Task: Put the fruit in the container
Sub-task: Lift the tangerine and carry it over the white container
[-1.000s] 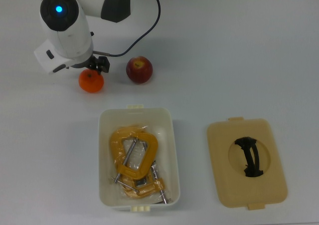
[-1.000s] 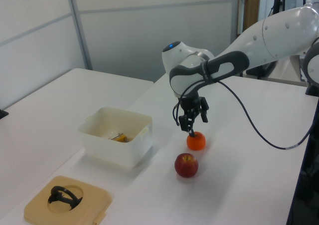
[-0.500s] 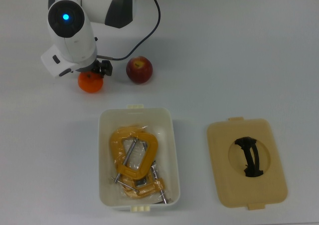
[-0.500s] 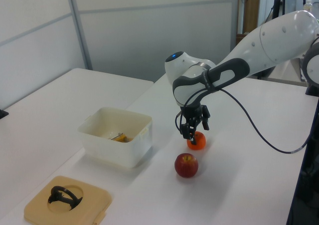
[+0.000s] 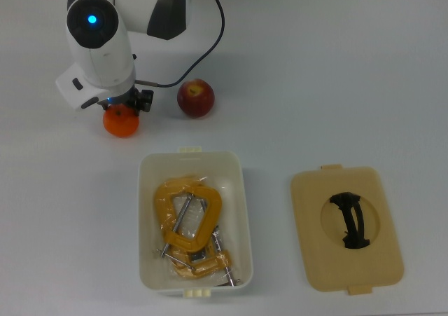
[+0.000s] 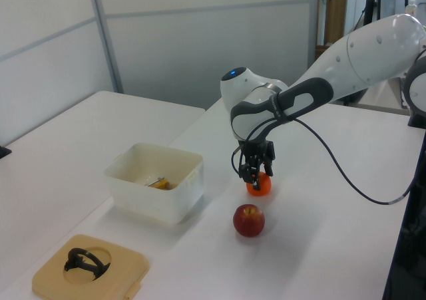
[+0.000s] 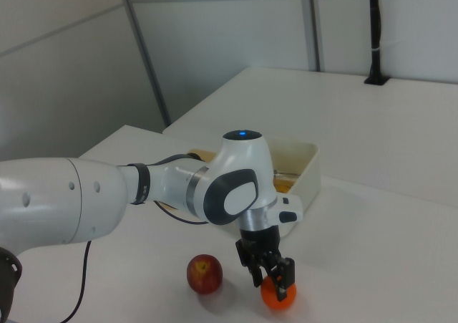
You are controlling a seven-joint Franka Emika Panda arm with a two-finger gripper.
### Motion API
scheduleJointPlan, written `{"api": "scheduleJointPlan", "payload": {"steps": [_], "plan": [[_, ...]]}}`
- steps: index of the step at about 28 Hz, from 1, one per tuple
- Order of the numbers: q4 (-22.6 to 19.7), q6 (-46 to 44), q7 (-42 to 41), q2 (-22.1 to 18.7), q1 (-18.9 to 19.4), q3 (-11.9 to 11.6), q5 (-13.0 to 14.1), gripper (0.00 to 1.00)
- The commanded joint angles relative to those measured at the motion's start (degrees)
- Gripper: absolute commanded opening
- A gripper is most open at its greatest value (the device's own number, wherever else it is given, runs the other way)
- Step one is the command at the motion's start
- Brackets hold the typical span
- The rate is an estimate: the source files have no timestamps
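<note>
The tool (image 6: 256, 175) sits down over the orange (image 6: 259, 185), fingers either side of it; whether they grip it I cannot tell. The orange looks light, firm and round, likely to roll, so its widest middle seems the best hold. The apple (image 5: 195, 98) lies near the tool, apart from it. The tub (image 5: 148, 176), holding yellow clamps (image 5: 187, 218), stands close by on a smooth white table (image 5: 336, 78) with open room around.

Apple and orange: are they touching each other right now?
Apart. The top view shows bare table between the apple and the orange; the left view shows the same gap.
</note>
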Motion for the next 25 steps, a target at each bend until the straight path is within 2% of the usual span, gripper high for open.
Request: {"api": "scheduleJointPlan", "payload": {"steps": [1,2,6,7,12,15,17,21,25], "plan": [[-0.5,1.1,0.1,-2.6,-0.5,-0.2,-1.2,0.38],[-0.2,-0.2,-0.3,-4.3,-0.9,-0.2,-1.2,0.38],[2.1,-3.1,-1.5,-7.0,-1.0,-0.2,-1.2,0.38],[4.2,-3.4,-1.5,-7.3,-0.7,-0.2,-1.3,0.38],[12.2,-3.1,-1.3,-5.7,0.2,0.5,-0.8,0.38],[13.2,-2.1,-1.7,-5.1,1.9,0.8,-1.2,0.38],[15.5,0.9,-2.1,-3.8,3.0,1.2,-1.0,0.38],[15.8,5.8,-2.1,-2.5,4.9,2.0,-1.1,0.39],[15.8,14.9,-2.0,0.3,6.9,2.8,-0.7,0.41]]}}
